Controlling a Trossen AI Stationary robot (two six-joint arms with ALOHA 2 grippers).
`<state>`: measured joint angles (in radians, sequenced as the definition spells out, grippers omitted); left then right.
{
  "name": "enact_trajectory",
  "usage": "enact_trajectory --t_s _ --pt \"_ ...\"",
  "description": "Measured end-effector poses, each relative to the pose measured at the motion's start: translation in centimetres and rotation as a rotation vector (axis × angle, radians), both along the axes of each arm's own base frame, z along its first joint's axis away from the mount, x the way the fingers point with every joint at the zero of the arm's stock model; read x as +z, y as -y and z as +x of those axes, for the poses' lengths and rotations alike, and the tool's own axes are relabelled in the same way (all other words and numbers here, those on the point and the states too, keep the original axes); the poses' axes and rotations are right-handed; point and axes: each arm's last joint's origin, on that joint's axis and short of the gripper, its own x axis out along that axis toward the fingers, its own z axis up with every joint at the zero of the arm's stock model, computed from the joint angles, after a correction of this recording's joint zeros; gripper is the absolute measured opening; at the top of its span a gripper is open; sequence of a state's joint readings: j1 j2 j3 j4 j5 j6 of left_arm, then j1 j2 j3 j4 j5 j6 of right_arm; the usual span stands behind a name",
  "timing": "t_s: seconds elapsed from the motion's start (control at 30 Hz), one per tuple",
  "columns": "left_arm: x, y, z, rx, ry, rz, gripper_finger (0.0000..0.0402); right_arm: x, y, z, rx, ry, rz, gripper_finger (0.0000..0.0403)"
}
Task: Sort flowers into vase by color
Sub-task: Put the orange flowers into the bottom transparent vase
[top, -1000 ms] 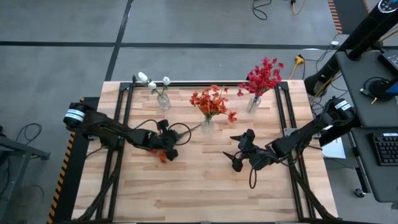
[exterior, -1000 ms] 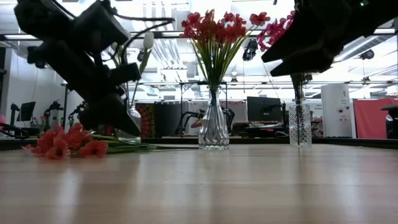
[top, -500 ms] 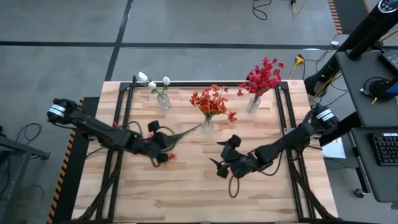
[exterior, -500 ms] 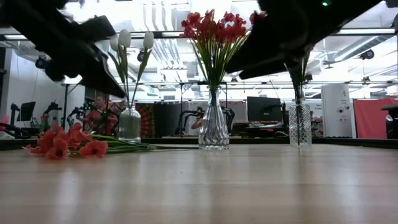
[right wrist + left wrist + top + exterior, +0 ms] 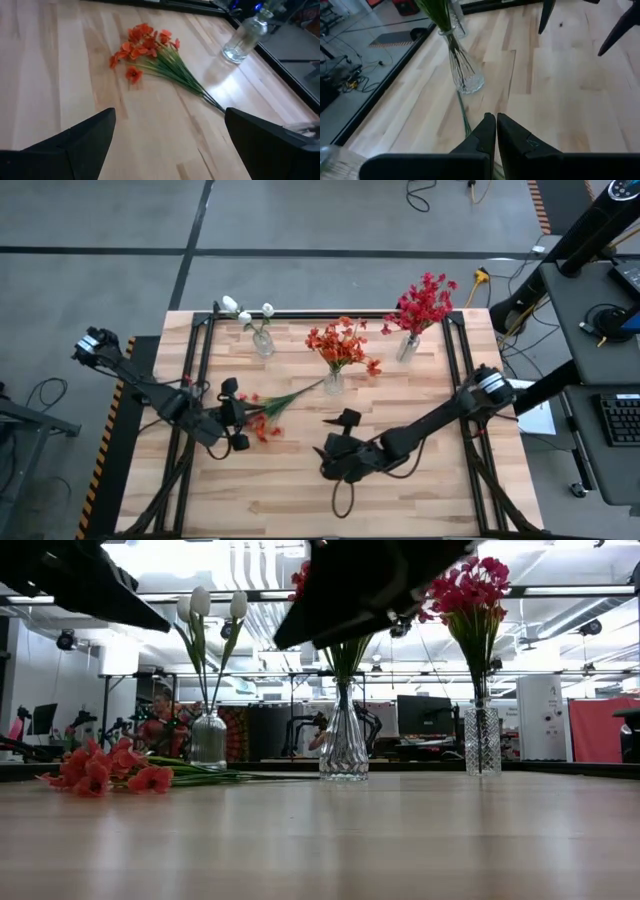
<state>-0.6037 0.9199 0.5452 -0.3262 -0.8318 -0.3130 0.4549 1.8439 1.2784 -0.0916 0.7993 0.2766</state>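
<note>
An orange flower spray point(image 5: 265, 412) lies flat on the table, its blooms point(image 5: 142, 42) toward the left and its thin stem end point(image 5: 462, 107) at the foot of the middle vase point(image 5: 333, 382), which holds orange flowers. A vase with white blooms point(image 5: 262, 340) and a vase with red blooms point(image 5: 408, 345) stand on either side of it. My left gripper point(image 5: 243, 420) hangs shut above the spray's left end, clear of it. My right gripper point(image 5: 170, 135) is open, raised to the right of the spray, and points at it.
The three glass vases stand in a row along the far part of the table. Black frame rails point(image 5: 200, 370) run down the table's left and right sides. Bare wood point(image 5: 330, 500) fills the near half.
My left gripper has risen off the lying orange spray and drawn back toward the table's left edge, staying shut. My right gripper has swung toward the table's left and a little toward its near edge, closer to the spray, rolling as it went. The spray has not moved.
</note>
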Motion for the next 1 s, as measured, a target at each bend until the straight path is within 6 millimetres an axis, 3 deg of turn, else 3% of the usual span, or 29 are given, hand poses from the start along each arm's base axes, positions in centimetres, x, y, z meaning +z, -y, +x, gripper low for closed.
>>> enact_trajectory --t_s 0.3,0.6,0.8,1.0 --pt "0.0 -0.8 -1.5 0.05 -0.029 -0.018 0.0 0.1 0.0 3.9 0.066 -0.078 0.005 0.0367" --pt "-0.6 -0.8 -1.5 0.086 -0.054 -0.046 0.0 -0.1 2.4 5.7 0.096 -0.153 -0.024 0.0367" --pt "-2.4 -0.8 -0.4 0.216 -0.033 0.038 0.0 -0.1 3.8 6.1 0.128 -0.199 -0.107 0.0367" --pt "-5.4 -1.5 1.3 0.264 -0.115 0.06 0.0 -0.5 4.7 6.5 0.147 -0.234 -0.149 0.0367"
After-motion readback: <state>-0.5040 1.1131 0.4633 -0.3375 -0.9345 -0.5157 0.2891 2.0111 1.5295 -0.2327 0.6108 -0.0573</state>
